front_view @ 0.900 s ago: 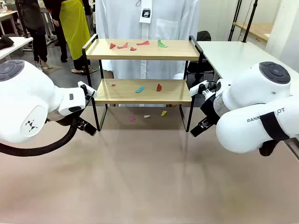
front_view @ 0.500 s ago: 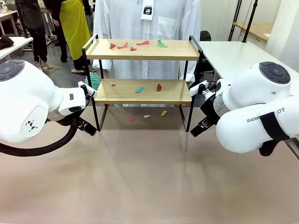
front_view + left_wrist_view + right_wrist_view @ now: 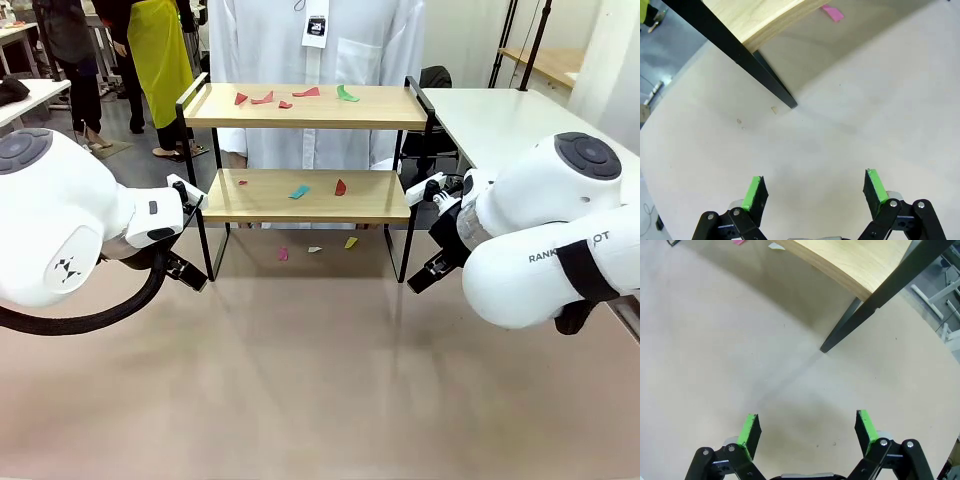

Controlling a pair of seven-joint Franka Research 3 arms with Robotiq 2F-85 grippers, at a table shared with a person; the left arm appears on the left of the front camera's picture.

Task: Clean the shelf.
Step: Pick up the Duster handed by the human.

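The shelf stands at the far middle of the beige table, two wooden boards in a black frame. Red and green paper scraps lie on its top board, and teal and red scraps on the lower one. My left gripper is open over bare tabletop, just short of the shelf's front left leg. My right gripper is open too, hovering near the front right leg. Nothing is between either pair of fingers.
Pink, white and yellow scraps lie on the table under the shelf. A person in a white coat stands right behind it. A white table adjoins at the back right. My bulky arms flank the shelf.
Both arms have stayed still with their grippers open. The person behind the shelf has shifted slightly, and a teal thing that showed at the shelf's left end is gone from sight.
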